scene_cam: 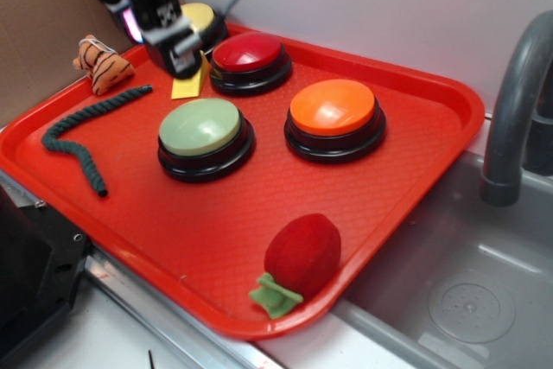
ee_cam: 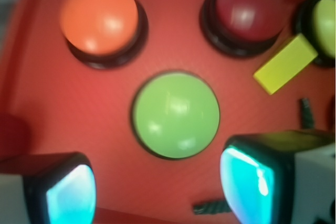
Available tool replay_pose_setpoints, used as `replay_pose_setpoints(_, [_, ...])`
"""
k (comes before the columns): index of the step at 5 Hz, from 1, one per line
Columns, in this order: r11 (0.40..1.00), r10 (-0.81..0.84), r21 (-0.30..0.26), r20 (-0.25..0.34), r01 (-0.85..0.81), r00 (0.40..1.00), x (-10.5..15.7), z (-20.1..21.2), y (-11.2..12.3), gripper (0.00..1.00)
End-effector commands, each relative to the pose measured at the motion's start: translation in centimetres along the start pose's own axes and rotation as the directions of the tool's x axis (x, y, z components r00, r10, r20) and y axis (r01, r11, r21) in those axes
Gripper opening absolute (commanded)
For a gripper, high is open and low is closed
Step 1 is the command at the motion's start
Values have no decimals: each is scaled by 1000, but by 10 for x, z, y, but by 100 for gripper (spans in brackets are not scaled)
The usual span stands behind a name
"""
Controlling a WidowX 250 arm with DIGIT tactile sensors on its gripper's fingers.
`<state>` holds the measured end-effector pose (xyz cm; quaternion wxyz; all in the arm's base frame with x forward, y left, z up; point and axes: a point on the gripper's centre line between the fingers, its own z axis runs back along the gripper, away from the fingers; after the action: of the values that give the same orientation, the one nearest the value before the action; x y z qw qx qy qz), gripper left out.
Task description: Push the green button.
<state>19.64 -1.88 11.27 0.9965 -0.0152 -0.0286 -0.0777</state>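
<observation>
The green button point(scene_cam: 200, 127), a pale green dome on a black base, sits left of the middle of the red tray point(scene_cam: 225, 239). My gripper point(scene_cam: 180, 51) hangs above the tray's far left corner, behind the button and apart from it. In the wrist view the green button point(ee_cam: 176, 115) lies below and ahead of the gripper point(ee_cam: 160, 190). The two fingers point(ee_cam: 71, 192) stand wide apart, so the gripper is open and holds nothing.
Also on the tray are a red button point(scene_cam: 249, 56), an orange button point(scene_cam: 333, 110), a yellow button point(scene_cam: 200, 16), a yellow block point(scene_cam: 190, 84), a dark green rope point(scene_cam: 82, 131), a striped plush point(scene_cam: 102, 62) and a red plush fruit point(scene_cam: 302, 252). A sink point(scene_cam: 467, 291) and faucet point(scene_cam: 518, 101) stand to the right.
</observation>
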Motion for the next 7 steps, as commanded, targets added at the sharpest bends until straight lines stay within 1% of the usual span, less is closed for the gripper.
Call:
replay_pose_setpoints(1, [999,-51,-8,-100,51,994,20,-56,10,100])
replay_pose_setpoints(2, [999,-44,-13,-116,43,992,15,-62,6,100])
replay_pose_setpoints(3, [998,-37,51,-174,47,984,8,-67,9,100])
replay_pose_setpoints(4, [995,-57,77,-128,67,990,11,-47,5,100])
replay_pose_setpoints(5, [993,-60,92,-86,68,994,11,-16,3,100])
replay_pose_setpoints(6, [997,-7,80,-74,13,997,7,2,3,100])
replay_pose_setpoints(7, [989,54,139,-82,-42,995,6,18,4,100])
